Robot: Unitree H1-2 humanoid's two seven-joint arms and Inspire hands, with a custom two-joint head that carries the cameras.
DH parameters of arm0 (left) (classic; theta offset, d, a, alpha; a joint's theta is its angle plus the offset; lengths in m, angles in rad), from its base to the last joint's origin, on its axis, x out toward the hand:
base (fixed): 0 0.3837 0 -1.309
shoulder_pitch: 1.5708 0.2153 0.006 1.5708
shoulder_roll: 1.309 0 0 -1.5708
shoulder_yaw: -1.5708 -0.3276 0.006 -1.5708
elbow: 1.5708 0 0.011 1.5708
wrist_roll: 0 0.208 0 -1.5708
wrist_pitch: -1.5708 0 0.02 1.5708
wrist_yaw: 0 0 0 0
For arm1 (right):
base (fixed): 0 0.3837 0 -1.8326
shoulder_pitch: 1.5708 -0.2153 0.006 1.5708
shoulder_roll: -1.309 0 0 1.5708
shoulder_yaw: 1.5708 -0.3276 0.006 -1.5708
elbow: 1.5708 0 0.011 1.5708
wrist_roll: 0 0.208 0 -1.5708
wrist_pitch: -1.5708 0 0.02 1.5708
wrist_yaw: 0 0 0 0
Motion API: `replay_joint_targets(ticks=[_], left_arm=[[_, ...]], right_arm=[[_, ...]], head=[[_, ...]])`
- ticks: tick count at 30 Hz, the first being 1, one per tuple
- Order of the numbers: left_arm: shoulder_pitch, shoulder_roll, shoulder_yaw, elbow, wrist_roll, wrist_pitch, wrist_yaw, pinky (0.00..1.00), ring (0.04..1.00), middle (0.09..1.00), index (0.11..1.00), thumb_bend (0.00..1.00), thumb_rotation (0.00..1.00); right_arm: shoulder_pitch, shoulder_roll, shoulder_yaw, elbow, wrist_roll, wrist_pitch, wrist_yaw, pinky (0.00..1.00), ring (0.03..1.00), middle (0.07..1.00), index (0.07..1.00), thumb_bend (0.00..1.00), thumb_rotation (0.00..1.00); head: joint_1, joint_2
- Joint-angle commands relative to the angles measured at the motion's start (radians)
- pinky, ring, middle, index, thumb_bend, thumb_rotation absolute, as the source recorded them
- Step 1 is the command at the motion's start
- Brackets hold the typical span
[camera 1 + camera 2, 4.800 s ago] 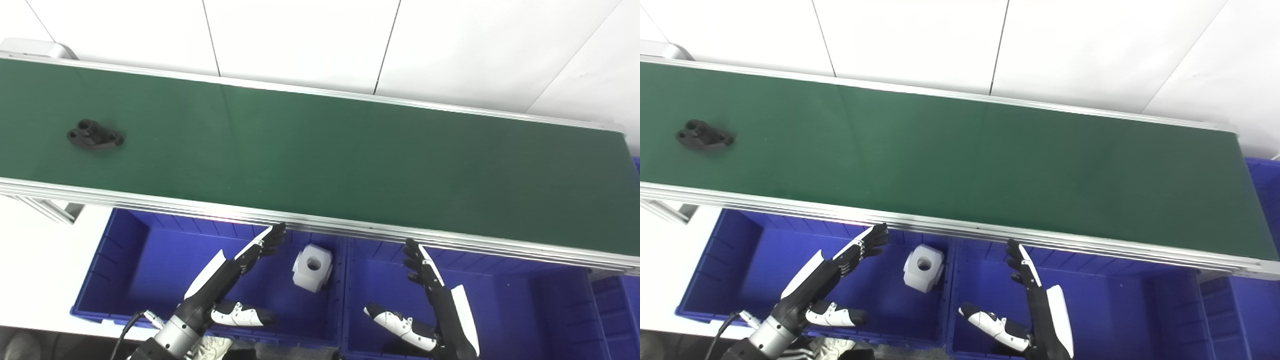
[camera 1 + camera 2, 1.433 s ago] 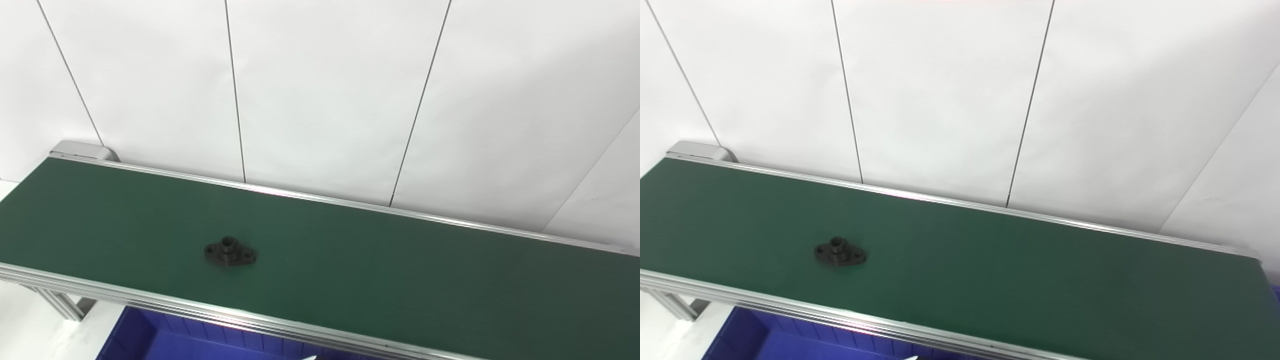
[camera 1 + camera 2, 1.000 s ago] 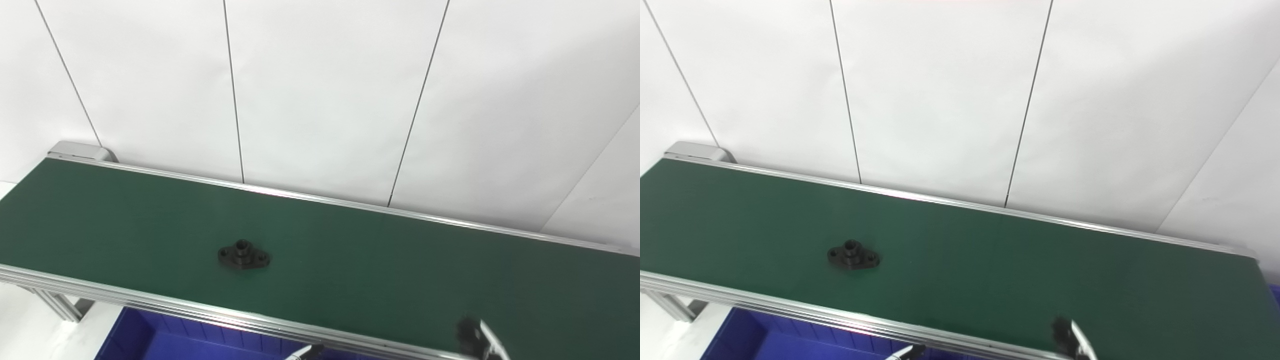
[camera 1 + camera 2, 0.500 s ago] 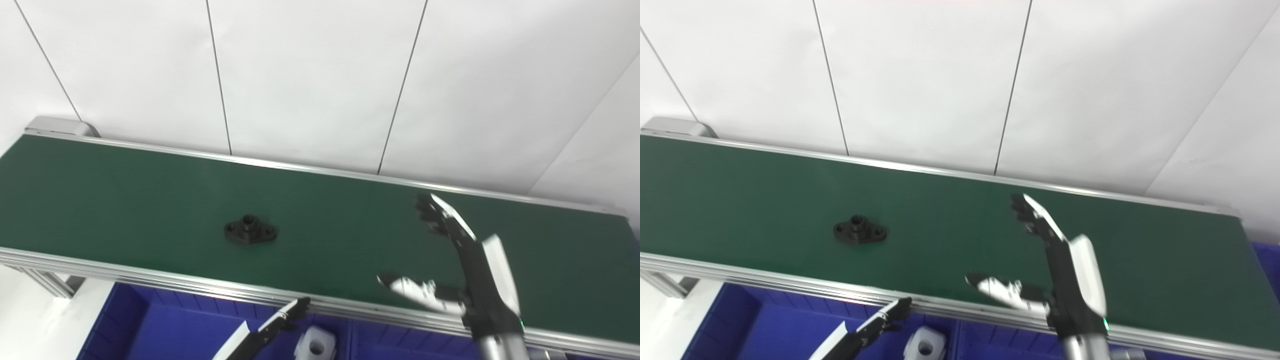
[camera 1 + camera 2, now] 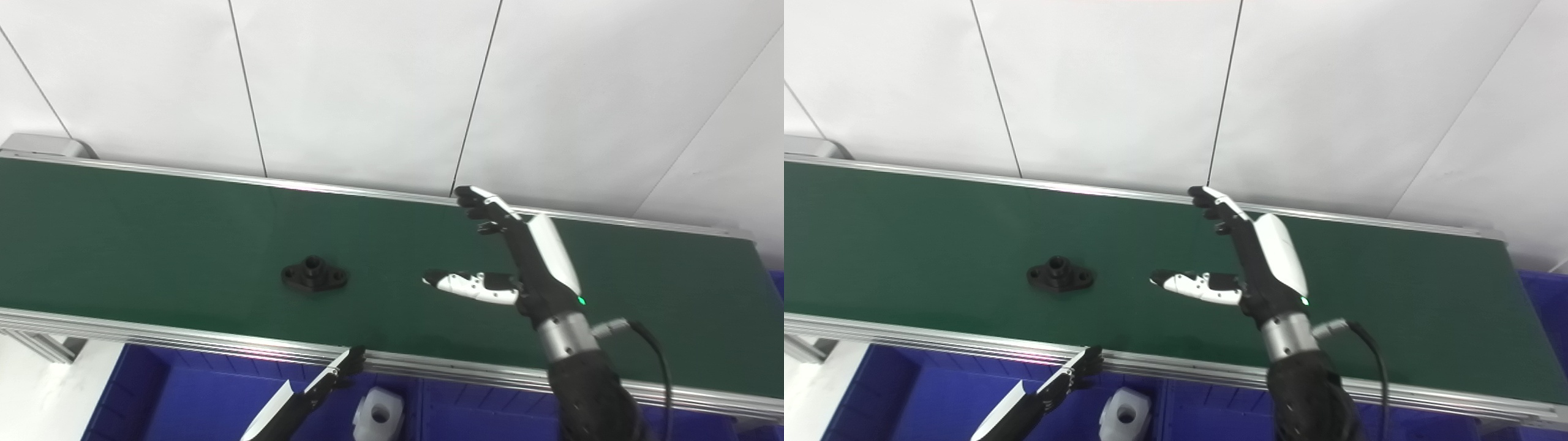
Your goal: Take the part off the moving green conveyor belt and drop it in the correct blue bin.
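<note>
A black flanged part [image 5: 314, 276] lies on the green conveyor belt [image 5: 153, 245], left of centre. My right hand [image 5: 508, 257] hovers over the belt to the right of the part, open, thumb pointing left toward it, fingers stretched toward the far rail, holding nothing. A clear gap separates hand and part. My left hand [image 5: 327, 383] is low at the belt's near rail, over the left blue bin [image 5: 184, 404], fingers straight and empty.
A white block with a round hole [image 5: 378, 415] rests in the left blue bin. A second blue bin [image 5: 484, 419] sits to its right under the belt's near rail [image 5: 184, 343]. White wall panels stand behind the belt.
The part has ridden rightward along the belt. My right hand rose from below the near rail to over the belt beside the part. The camera tilted up, then partly back down.
</note>
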State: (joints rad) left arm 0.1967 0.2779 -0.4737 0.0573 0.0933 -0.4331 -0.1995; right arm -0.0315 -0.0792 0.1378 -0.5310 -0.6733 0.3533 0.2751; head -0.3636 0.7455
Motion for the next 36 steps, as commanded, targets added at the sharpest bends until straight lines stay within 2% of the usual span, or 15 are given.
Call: replay_joint_targets(ticks=[1,8,20,26,36], left_arm=[[0.002,-0.006,0.007,-0.027,-0.011,-0.036,-0.01,0.89,0.939,0.97,0.983,0.69,0.59],[0.011,-0.007,0.012,-0.031,-0.009,-0.036,-0.028,0.89,0.937,0.965,0.976,0.67,0.54],[0.013,-0.002,-0.002,-0.032,-0.019,-0.037,-0.072,0.89,0.945,0.977,0.984,0.66,0.5],[0.018,-0.002,-0.005,-0.04,-0.013,-0.036,-0.083,0.88,0.948,0.982,0.987,0.67,0.49],[0.02,-0.008,-0.006,-0.042,-0.007,-0.037,-0.079,0.88,0.945,0.98,0.987,0.69,0.51]], right_arm=[[-0.051,-0.006,0.017,0.007,-0.026,0.008,0.0,0.7,0.781,0.817,0.831,0.82,0.36],[-0.133,-0.014,0.068,0.126,-0.075,0.005,-0.007,0.65,0.74,0.786,0.812,0.84,0.36],[-0.233,-0.036,0.143,0.282,-0.121,0.032,0.017,0.67,0.749,0.792,0.808,0.83,0.36],[-0.262,-0.044,0.182,0.366,-0.139,0.022,0.013,0.66,0.738,0.78,0.804,0.84,0.35],[-0.278,-0.069,0.249,0.443,-0.157,0.019,0.021,0.73,0.765,0.793,0.816,0.83,0.32]], head=[[0.001,-0.006],[-0.008,-0.024],[-0.008,-0.032],[-0.002,-0.032],[0.007,-0.027]])
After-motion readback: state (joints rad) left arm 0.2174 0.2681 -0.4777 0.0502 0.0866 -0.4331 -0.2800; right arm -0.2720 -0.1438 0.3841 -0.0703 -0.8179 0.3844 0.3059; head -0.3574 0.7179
